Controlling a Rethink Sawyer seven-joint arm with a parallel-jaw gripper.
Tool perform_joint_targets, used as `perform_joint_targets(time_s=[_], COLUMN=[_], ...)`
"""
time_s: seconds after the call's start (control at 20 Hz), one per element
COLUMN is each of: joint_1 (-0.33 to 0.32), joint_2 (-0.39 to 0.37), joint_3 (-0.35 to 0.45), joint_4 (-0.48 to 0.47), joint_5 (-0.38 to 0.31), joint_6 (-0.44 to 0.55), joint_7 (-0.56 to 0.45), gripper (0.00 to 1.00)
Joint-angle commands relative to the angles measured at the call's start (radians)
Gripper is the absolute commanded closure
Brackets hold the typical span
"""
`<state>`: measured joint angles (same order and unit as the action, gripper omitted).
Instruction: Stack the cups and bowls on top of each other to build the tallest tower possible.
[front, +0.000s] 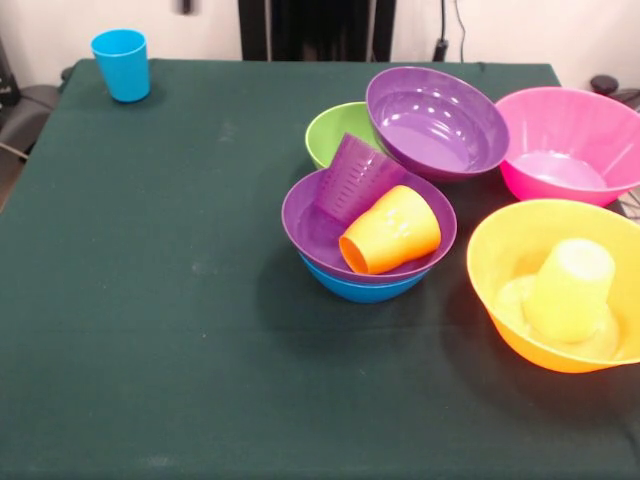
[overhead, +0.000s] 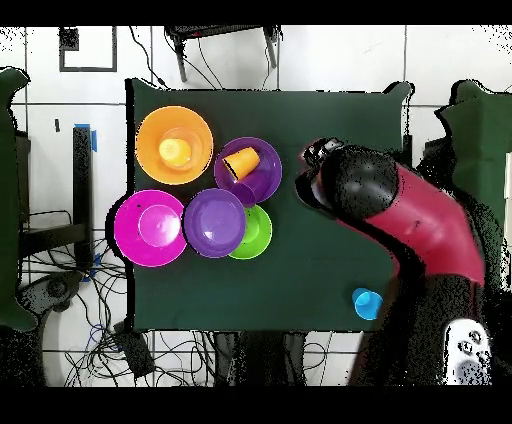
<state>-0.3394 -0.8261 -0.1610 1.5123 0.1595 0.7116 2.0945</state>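
Observation:
A purple bowl (front: 300, 215) sits nested in a blue bowl (front: 365, 288) at mid-table as a low tower. Inside it a purple cup (front: 357, 178) and an orange cup (front: 392, 231) lie on their sides. A second purple bowl (front: 437, 120) leans tilted on a green bowl (front: 335, 130) and against a pink bowl (front: 570, 145). An upside-down yellow cup (front: 570, 290) stands in the orange bowl (front: 500, 250). The blue cup (front: 120, 63) stands alone at a far corner. My gripper (overhead: 318, 155) shows just its tip in the front view and, overhead, is beside the stacked purple bowl (overhead: 265, 185), mostly hidden under the arm.
The red and black arm (overhead: 410, 215) stretches over the table side away from the bowls. Overhead, the blue cup (overhead: 367, 303) stands close to the table edge beneath the arm. Cables and chairs surround the table.

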Motion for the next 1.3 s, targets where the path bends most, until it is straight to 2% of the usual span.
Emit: perform_joint_targets(time_s=[0.05, 0.15, 0.3, 0.4, 0.6, 0.75, 0.85, 1.15, 1.3], joint_1=[-0.167, -0.272, -0.348, -0.364, -0.326, -0.321, -0.341, -0.486, -0.575], joint_2=[-0.09, -0.126, -0.147, -0.144, -0.108, -0.084, -0.081, -0.074, -0.036], joint_3=[0.31, 0.407, 0.466, 0.472, 0.404, 0.381, 0.394, 0.533, 0.606], joint_4=[0.014, 0.07, 0.07, 0.065, 0.009, 0.02, 0.026, 0.043, 0.03], joint_5=[0.002, 0.088, 0.102, 0.056, -0.193, -0.281, -0.285, -0.221, -0.263], joint_6=[0.111, 0.132, 0.189, 0.17, 0.025, -0.071, -0.055, 0.051, 0.026], joint_7=[-0.463, -0.553, -0.602, -0.608, -0.614, -0.588, -0.582, -0.672, -0.754], gripper=[0.0, 0.0, 0.0, 0.0, 0.0, 0.0, 0.0, 0.0, 0.0])
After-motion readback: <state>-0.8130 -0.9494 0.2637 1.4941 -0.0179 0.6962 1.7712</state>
